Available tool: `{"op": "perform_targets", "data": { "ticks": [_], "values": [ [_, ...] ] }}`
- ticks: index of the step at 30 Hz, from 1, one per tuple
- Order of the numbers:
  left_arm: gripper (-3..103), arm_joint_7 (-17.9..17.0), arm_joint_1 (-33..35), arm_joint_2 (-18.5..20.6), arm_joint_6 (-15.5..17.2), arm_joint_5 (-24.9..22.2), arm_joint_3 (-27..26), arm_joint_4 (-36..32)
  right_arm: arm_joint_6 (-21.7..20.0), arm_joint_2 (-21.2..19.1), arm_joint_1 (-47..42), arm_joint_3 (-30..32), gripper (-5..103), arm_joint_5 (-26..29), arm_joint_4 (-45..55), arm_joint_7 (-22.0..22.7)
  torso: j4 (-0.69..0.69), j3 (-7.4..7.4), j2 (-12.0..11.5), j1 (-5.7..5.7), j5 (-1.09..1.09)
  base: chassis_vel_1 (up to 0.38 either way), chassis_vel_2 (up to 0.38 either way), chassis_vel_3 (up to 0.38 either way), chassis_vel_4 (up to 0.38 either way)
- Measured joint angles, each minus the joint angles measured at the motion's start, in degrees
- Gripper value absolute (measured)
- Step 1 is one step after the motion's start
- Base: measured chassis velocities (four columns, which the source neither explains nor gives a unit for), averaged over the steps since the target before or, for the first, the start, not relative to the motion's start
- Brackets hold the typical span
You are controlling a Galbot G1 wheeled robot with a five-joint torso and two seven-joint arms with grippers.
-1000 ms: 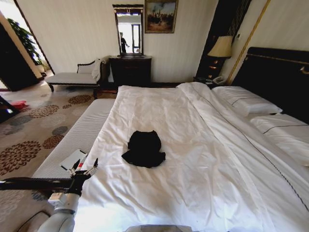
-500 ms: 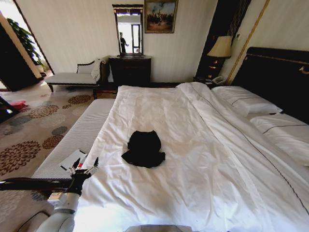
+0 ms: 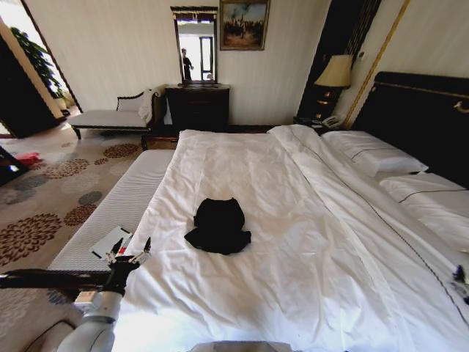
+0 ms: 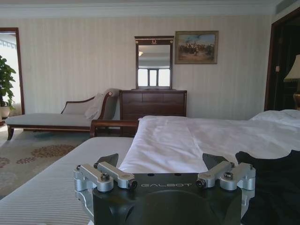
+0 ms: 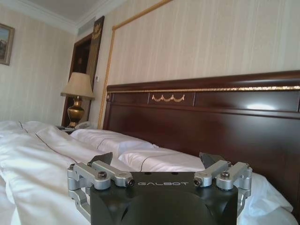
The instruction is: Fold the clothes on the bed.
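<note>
Black T-shirt (image 3: 218, 226) lies bunched mid-bed (image 3: 308, 242), unfolded. My left pincer (image 3: 129, 255) hovers spread at eight o'clock, right pincer (image 5: 159, 165) spread near the headboard (image 5: 206, 117). Next I'd reach for a hem.

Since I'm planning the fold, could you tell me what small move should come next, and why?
Probably reach the left end effector toward the black T-shirt. It hovers open at the bed's near left edge, apart from the crumpled shirt; the right end effector is open too, at the far right.
</note>
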Motion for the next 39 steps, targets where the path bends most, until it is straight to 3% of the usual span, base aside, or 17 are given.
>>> {"op": "perform_targets", "data": {
  "ticks": [9,23,27,31,33,37,39],
  "values": [
    [100,-0.08,-0.01,-0.25,0.15,0.15,0.03,0.04,-1.56,0.52,2.03,-2.9,100,-1.29,0.57,0.97,-0.01,0.0,0.0,0.0,0.01,0.017,0.014,-0.011,-0.023],
    [100,-0.64,-3.76,2.78,2.46,-0.15,1.01,-0.06,-0.49,-1.28,-1.21,-9.54,100,1.45,11.83,-5.93,0.0,0.0,0.0,0.0,0.0,0.041,0.038,-0.042,-0.039],
    [100,-1.24,-7.3,5.37,5.18,-2.47,2.55,-0.1,-3.69,-4.98,-0.6,-13.62,100,4.24,15.64,-7.15,0.0,0.01,0.0,0.01,0.01,0.0,0.0,0.0,0.0],
    [100,-2.57,-13.07,9.14,8.7,-4.53,5.99,1.16,-8.9,-12.27,0.63,-17.81,100,8.04,18.98,-7.85,0.01,0.01,0.0,0.0,0.0,0.0,0.0,0.0,0.0],
    [100,-2.97,-14.38,9.88,9.45,-4.99,6.97,1.53,-10.03,-13.71,1.08,-18.52,100,9.12,19.54,-7.81,0.01,0.0,0.0,0.0,-0.01,0.0,0.0,0.0,0.0],
    [100,-5.48,-21.57,13.83,12.99,-8.53,13.44,4.13,-15.01,-19.81,4.61,-22.07,100,13.1,20.78,-6.74,0.0,0.01,-0.01,0.01,-0.01,0.0,0.0,0.0,0.0],
    [100,-5.7,-22.48,14.36,13.4,-9.14,14.39,4.52,-15.32,-20.4,5.24,-22.55,100,13.19,20.75,-6.61,-0.01,0.01,-0.01,0.01,0.0,0.0,0.0,0.0,0.0]
  ]
}}
